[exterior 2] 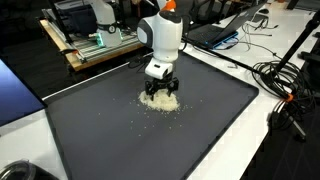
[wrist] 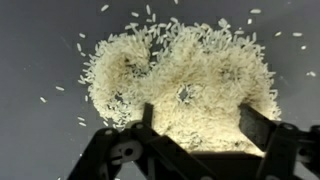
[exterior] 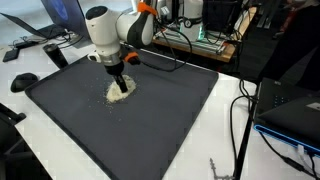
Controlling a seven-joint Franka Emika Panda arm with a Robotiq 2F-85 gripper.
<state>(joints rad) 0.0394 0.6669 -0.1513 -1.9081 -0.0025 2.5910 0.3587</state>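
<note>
Well, starting at the left in an exterior view, a dark mouse (exterior: 22, 82) sits on the white counter (exterior: 225, 150), just off the edge of the black mat (exterior: 160, 125). Next, near the mat's middle, toward its far side, lies the rice pile (exterior: 120, 93) — a loose pale heap with stray grains scattered around it. Your pincer (exterior: 119, 85) points straight down with its tips at the heap. In the wrist view its fingers (wrist: 258, 125) stand apart at the near edge of the rice, clamped on nothing. Rightmost, off the mat, a laptop (exterior: 290, 110) rests on the counter.
</note>
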